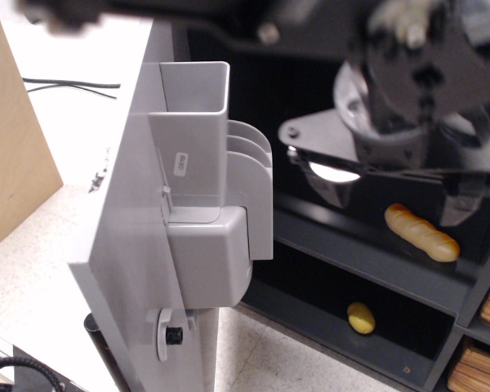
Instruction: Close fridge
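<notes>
At upper right of the frame, the gripper (392,192) is being held before the dark shelves, fingers spread, nothing grasped. Left of centre, the fridge (131,237) door is standing wide open. The approach step is judged under way; a push on the door is being called for next.
</notes>
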{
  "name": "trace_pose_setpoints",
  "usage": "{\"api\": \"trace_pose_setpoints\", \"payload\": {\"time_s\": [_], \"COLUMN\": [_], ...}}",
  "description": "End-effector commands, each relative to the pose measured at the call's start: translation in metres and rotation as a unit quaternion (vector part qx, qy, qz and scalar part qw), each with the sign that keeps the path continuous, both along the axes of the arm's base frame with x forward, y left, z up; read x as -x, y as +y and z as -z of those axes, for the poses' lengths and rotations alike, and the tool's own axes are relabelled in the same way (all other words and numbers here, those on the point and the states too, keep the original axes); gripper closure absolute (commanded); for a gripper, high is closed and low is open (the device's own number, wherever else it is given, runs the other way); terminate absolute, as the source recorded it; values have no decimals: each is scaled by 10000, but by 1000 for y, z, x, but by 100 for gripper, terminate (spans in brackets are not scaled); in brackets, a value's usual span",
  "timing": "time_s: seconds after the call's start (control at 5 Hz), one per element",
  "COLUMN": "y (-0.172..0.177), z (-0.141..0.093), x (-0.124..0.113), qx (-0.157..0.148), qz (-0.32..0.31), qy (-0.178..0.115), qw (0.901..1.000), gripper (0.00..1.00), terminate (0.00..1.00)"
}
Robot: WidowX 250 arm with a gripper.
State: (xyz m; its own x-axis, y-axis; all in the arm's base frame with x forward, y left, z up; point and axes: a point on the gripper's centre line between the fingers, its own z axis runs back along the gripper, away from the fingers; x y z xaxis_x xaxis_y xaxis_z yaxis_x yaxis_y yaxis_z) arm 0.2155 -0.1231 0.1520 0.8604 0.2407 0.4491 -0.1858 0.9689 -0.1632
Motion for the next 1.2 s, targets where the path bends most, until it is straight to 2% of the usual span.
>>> {"api": "trace_pose_setpoints", "payload": {"time_s": [0.0,0.2,0.4,0.6,0.8,1.0], "y": [39,66,92,105,120,130], "z": [-37,-53,-65,-65,-68,-65], "x": [30,38,41,40,36,33], "qx": [377,419,373,239,133,-174], "qz": [-405,-535,-755,-791,-971,-1092], "qy": [116,159,49,160,99,222], "qw": [9984,9976,9964,9964,9951,9936], "gripper": [0,0,0,0,0,0], "terminate": [0,0,0,0,0,0]}}
